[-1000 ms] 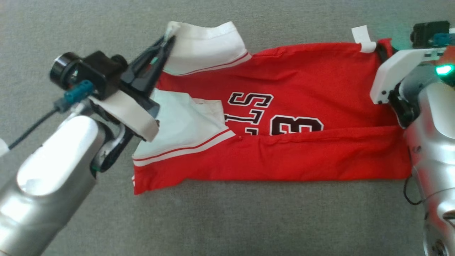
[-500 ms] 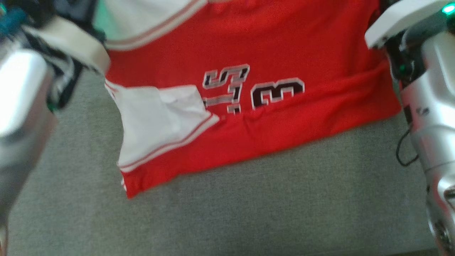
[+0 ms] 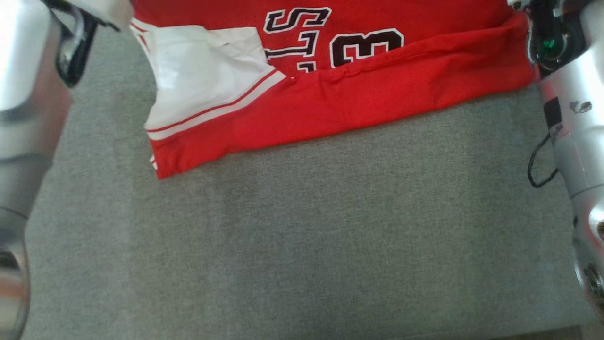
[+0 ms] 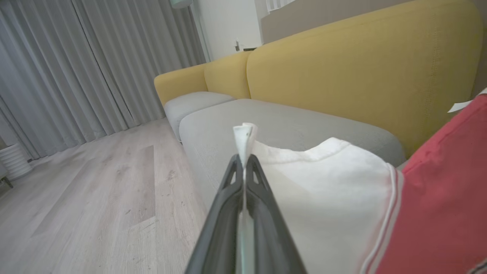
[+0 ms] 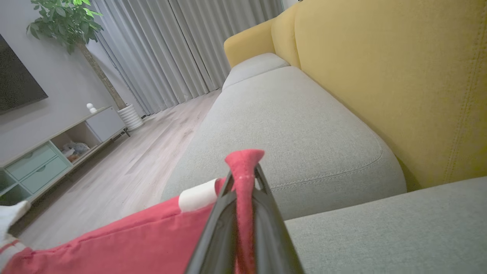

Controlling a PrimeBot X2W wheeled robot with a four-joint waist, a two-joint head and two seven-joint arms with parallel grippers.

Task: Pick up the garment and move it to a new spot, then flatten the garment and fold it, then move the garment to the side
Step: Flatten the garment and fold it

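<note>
A: Where is the garment at this moment?

B: The red cloth sports jersey [image 3: 401, 80] with white sleeves and black-and-white lettering lies across the far part of the grey fabric sofa seat [image 3: 302, 245]. Its near edge rests on the cushion. Its far edge goes out of the head view at the top.

A: Do the grippers hold it?

B: Yes, both. The fingers of the left gripper [image 4: 243, 163] are pressed together and pinch a rolled edge of the white sleeve [image 4: 327, 198]. The fingers of the right gripper [image 5: 243, 173] are also pressed together. They pinch a red corner of the jersey, just beside a small white tag [image 5: 198, 198].

A: How much of the task is done, in your opinion?

B: The jersey is spread out lengthwise. A long red band along the near side is already folded up over the lower part of the number. So I judge that the moving and the flattening are finished, and the folding is about half done.

A: What is left?

B: Probably to bring the held far edge over to the near side and release it, perhaps one more fold, and then to move the folded jersey aside.
</note>
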